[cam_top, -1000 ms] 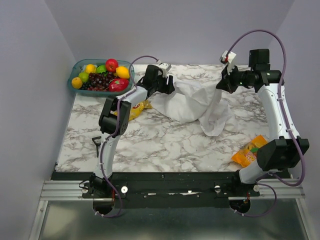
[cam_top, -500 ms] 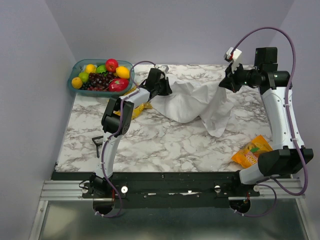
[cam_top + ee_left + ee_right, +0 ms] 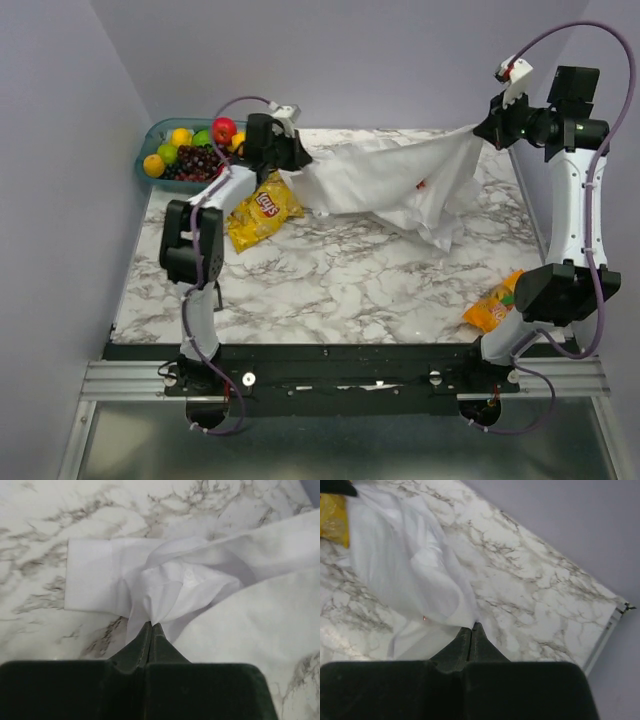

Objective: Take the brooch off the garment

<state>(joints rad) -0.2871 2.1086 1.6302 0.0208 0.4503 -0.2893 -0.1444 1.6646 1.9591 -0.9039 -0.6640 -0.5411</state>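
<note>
Brooch [image 3: 421, 185]: reddish speck on garment [image 3: 370, 175], spread taut across upper centre. Arms reach far up-frame; left end effector [image 3: 298, 160] and right end effector [image 3: 486, 128] each pinch cloth.

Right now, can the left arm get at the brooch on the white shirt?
Probably not. The left pincer is shut on the garment at its left end, while the brooch sits across the spread cloth, nearer the right pincer, also shut on the garment. It would need to let go first.
</note>
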